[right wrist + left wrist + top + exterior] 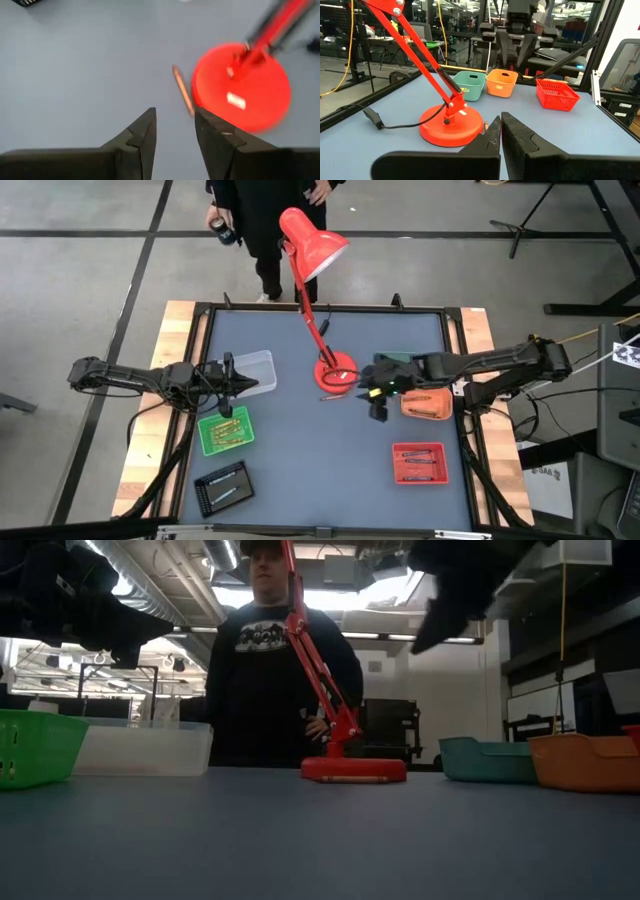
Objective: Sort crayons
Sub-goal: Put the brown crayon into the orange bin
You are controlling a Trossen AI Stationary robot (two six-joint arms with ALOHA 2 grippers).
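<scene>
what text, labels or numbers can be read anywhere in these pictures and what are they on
No text can be read.
White graphic on the person's black shirt: too blurred to read.
Small white label on the red desk lamp's round base: blurred, no letters legible.
Black-and-white square marker at the table's far right: a pattern, not words.
The coloured plastic trays, such as the orange one, show no labels.

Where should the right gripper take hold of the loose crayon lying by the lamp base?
Probably at its middle, from straight above. The crayon lies flat on the table beside the red lamp base, so the fingers should straddle its thin width. The base crowds one side, leaving little room there. The right gripper hovers above it, open.
</scene>
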